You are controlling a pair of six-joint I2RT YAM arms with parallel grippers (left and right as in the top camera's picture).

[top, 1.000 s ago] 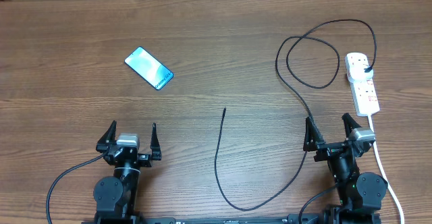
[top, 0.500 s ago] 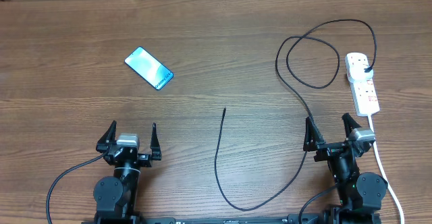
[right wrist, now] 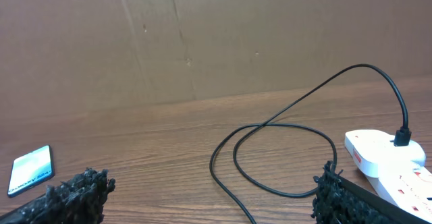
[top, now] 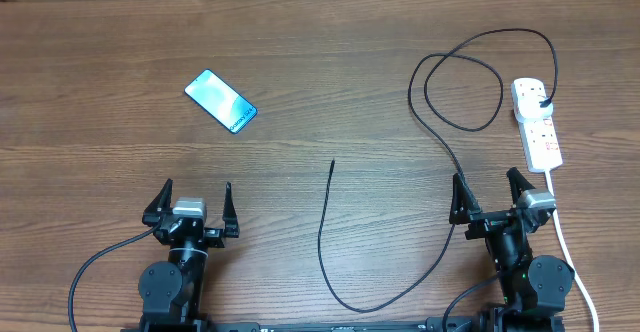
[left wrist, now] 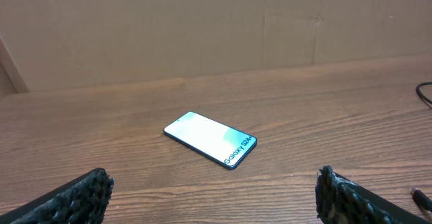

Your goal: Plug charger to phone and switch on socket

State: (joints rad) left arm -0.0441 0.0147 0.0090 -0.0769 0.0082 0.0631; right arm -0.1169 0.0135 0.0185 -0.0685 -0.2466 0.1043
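the left gripper (top: pixel 197 187) waits at the wooden table's (top: pixel 330 52) near edge, far left of the socket (top: pixel 537 124), jaws wide apart, empty. the slim glossy phone (top: pixel 220 101) lies flat, also far left of the socket, bare wood around it. the thin black charger (top: pixel 326 197) loops rightward into the socket's far end. the right gripper (top: pixel 486 178), spread wide and empty, sits just near-left of the socket.

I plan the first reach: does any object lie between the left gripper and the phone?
Nothing visible does. Only bare table lies between the open left gripper and the phone; the charger tip lies apart, to their right.
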